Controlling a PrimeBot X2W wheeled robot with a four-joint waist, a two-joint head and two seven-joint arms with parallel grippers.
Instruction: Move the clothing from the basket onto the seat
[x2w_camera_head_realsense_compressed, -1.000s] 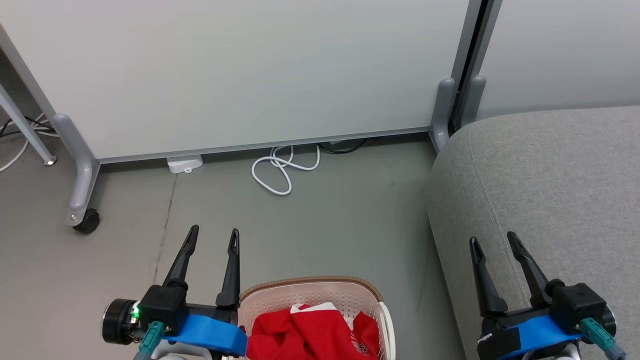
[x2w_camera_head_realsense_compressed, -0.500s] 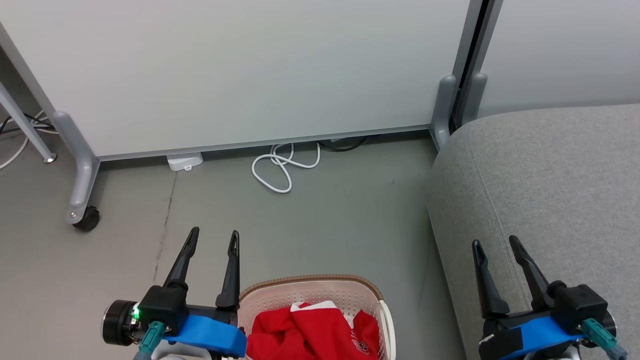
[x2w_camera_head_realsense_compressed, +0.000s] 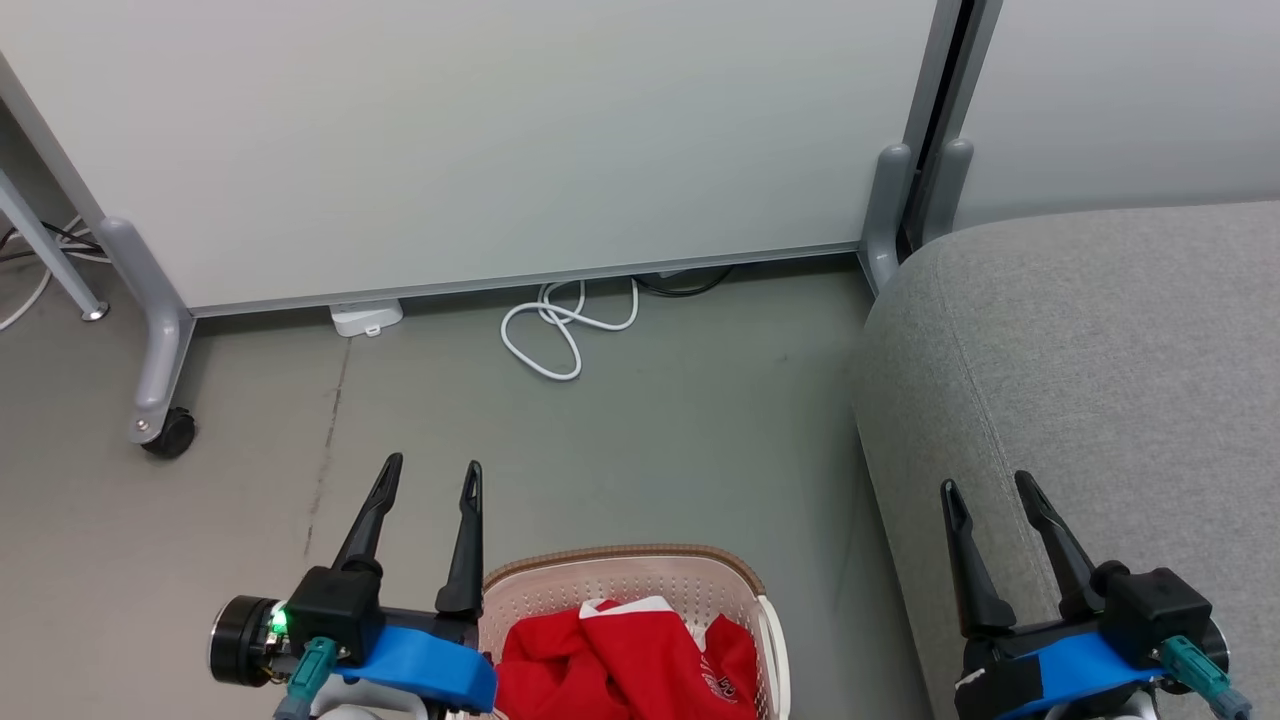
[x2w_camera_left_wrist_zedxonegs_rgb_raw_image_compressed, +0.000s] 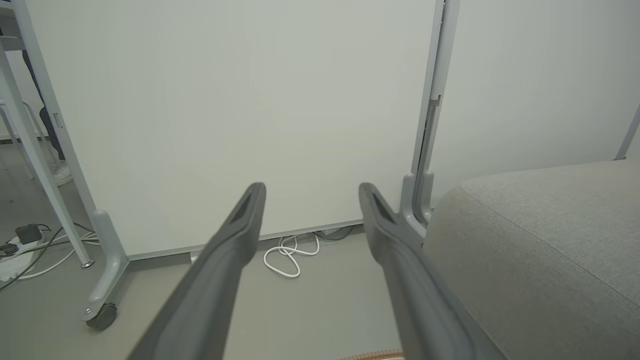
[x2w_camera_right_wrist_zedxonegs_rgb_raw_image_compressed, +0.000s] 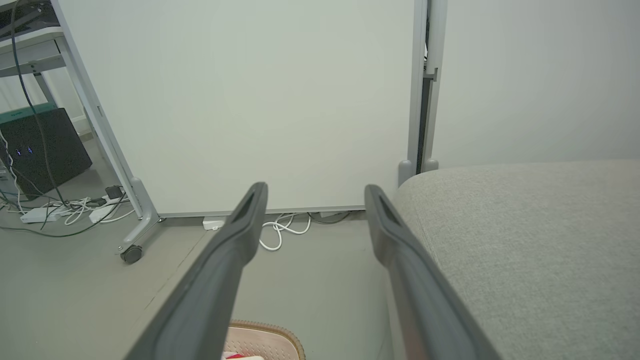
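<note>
Bright red clothing (x2w_camera_head_realsense_compressed: 625, 665) with white trim lies bunched in the cream perforated basket (x2w_camera_head_realsense_compressed: 735, 575) on the floor at the bottom centre of the head view; its brown rim (x2w_camera_right_wrist_zedxonegs_rgb_raw_image_compressed: 270, 332) also peeks into the right wrist view. The grey seat (x2w_camera_head_realsense_compressed: 1090, 350) fills the right side. My left gripper (x2w_camera_head_realsense_compressed: 432, 473) hangs open above the floor just left of the basket, nothing between its fingers (x2w_camera_left_wrist_zedxonegs_rgb_raw_image_compressed: 235, 240). Over the seat's left edge my right gripper (x2w_camera_head_realsense_compressed: 985, 488) is open and empty too, its fingers (x2w_camera_right_wrist_zedxonegs_rgb_raw_image_compressed: 240, 230) pointing at the partition.
A white partition panel (x2w_camera_head_realsense_compressed: 480, 140) on grey wheeled feet (x2w_camera_head_realsense_compressed: 165, 430) stands behind the bare floor. A coiled white cable (x2w_camera_head_realsense_compressed: 560, 335) and a small white box (x2w_camera_head_realsense_compressed: 365, 318) lie at its base. More cables and power strips (x2w_camera_right_wrist_zedxonegs_rgb_raw_image_compressed: 65, 212) sit at the far left.
The head view has shifted slightly, so the wall and cable sit a little higher in frame. Both grippers stay open in about the same places.
</note>
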